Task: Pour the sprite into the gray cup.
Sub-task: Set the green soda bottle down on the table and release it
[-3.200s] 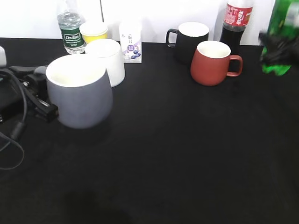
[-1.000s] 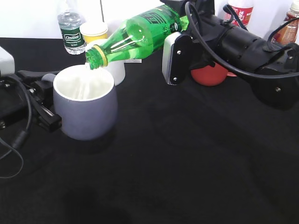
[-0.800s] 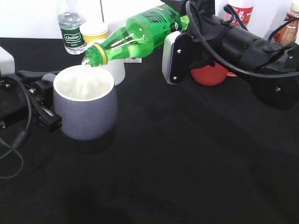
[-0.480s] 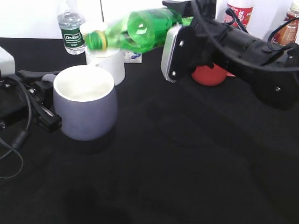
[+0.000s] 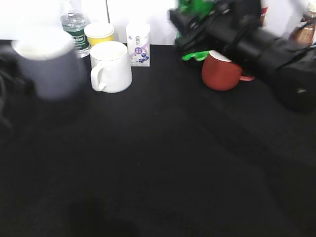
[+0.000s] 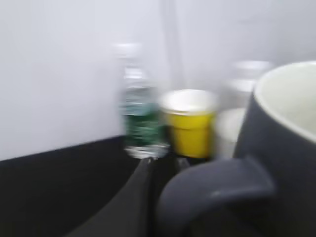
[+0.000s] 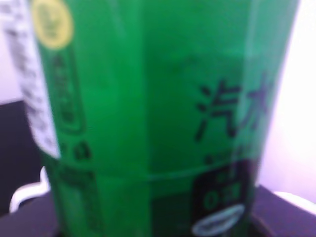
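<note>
1. The gray cup (image 5: 47, 61) now is blurred at the far left of the bench (image 5: 158, 163), shifted from its pouring spot; the left gripper holds it up by the handle.
2. One water bottle (image 5: 75, 29), one yellow cup (image 5: 98, 33), one white mug (image 5: 111, 66), one carton (image 5: 138, 43), one red mug (image 5: 222, 71).
3. The sprite (image 7: 148, 118) has swung back upright at the rear right; the right gripper (image 5: 197, 29) clasps it.

Gray cup (image 5: 47, 64): rounded, matte, white inside, motion-blurred at far left of the black table (lifted); loop handle close in the left wrist view. Sprite (image 7: 148, 118): translucent green bottle with a green label, upright in the right wrist view.
</note>
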